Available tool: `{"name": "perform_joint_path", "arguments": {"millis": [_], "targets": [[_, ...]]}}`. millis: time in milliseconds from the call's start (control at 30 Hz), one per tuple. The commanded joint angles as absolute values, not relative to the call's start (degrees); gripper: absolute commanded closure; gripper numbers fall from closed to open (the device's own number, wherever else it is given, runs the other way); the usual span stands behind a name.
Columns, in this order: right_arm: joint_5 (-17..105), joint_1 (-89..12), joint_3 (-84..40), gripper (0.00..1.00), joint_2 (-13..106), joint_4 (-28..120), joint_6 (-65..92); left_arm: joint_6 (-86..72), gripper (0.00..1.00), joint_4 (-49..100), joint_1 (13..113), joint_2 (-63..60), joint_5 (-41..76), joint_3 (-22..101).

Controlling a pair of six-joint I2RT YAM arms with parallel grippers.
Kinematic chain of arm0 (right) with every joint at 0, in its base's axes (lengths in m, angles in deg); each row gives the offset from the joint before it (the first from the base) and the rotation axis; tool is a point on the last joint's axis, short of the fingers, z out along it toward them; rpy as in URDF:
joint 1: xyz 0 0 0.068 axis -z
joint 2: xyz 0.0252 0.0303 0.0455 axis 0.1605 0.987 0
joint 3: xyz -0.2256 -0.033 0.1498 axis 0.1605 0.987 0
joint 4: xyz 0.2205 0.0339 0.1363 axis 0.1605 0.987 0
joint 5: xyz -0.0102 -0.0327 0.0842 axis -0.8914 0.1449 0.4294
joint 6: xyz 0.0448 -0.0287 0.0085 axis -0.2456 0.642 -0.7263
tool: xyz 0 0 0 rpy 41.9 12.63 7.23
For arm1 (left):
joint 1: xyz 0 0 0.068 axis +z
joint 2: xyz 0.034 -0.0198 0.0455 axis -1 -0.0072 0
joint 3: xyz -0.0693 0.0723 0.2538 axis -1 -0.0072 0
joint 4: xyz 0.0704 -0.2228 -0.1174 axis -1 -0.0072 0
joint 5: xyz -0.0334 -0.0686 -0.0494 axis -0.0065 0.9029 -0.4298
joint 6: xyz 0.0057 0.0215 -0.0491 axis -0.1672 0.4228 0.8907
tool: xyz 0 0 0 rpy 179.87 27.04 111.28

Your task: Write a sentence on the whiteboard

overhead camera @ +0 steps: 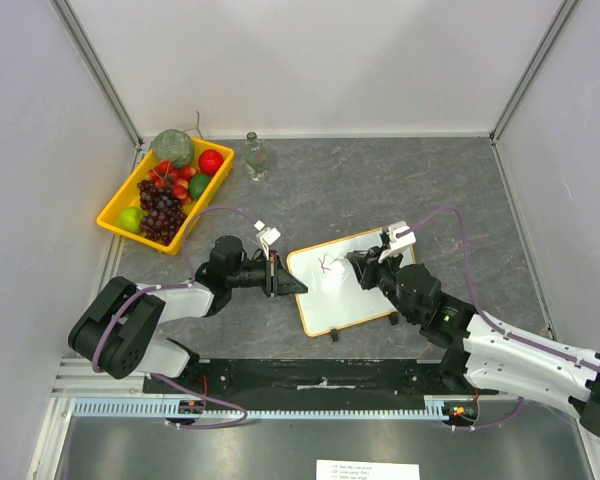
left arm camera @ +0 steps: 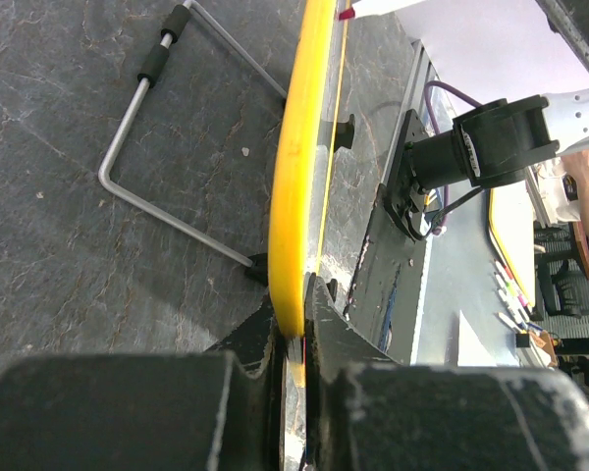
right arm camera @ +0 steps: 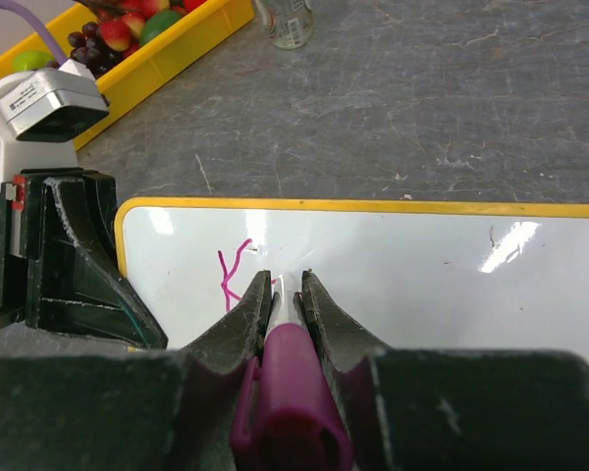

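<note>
Whiteboard: one, mid-table, between both arms; one pink scribble.
Left gripper: pinched tight on its yellow left edge.
Right gripper: narrowly parted, clamping one purple marker, tip pointing at the board.
Beyond: one fruit tray, one bottle.

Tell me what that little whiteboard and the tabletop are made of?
The whiteboard: glossy white coated surface, probably, since bright reflections show on it. Its yellow frame looks like smooth plastic. The table: dark grey, matte, veined like slate, though it may be only a printed mat.
</note>
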State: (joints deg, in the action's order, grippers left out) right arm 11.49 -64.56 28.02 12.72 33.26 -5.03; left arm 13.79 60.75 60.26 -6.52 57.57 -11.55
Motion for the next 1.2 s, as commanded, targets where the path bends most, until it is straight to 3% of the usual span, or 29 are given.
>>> {"name": "perform_joint_path", "arguments": {"millis": [0, 1167], "targets": [[7.8, -63.4, 28.3, 1.00, 12.3, 34.8, -5.4, 7.4, 0.98, 55.7, 60.1, -7.6, 52.1, -12.2], [15.8, -63.1, 29.7, 1.00, 13.7, 36.4, -6.6, 7.3, 0.98, 55.7, 60.2, -7.5, 52.2, -12.1]]}}
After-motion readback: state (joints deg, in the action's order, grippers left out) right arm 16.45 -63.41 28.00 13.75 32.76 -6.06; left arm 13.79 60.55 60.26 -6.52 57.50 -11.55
